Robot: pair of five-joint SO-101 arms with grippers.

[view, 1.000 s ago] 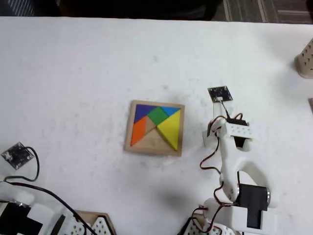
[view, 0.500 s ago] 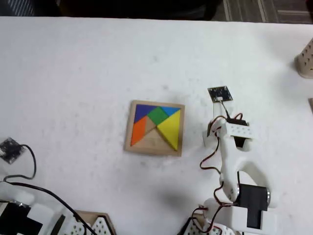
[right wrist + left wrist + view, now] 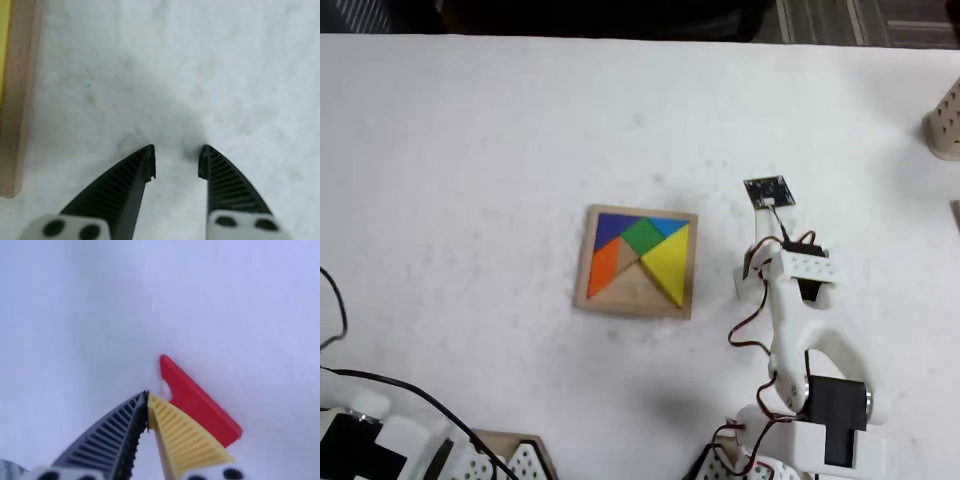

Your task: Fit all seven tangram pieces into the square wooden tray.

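Bright colours in a pale wood tray (image 3: pixel 582 270) on a white table (image 3: pixel 470 150).
Blue piece (image 3: pixel 609 229), green piece (image 3: pixel 643 236), yellow piece (image 3: pixel 669 264), orange piece (image 3: pixel 604 267), red piece (image 3: pixel 200 402); left gripper (image 3: pixel 146 399) ribbed grey and yellow, right gripper (image 3: pixel 176 161) ribbed black.

White table (image 3: pixel 470 130); beige perforated object (image 3: pixel 944 125) at far edge.

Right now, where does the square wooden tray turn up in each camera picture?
High view: the wooden tray lies mid-table.
Right wrist view: its wooden rim sits at the picture's edge, off to one side of the open right gripper.
Left wrist view: white table and a red piece beside the shut left gripper.
Shared landmark: the yellow piece against the tray's rim, in the high and right wrist views.
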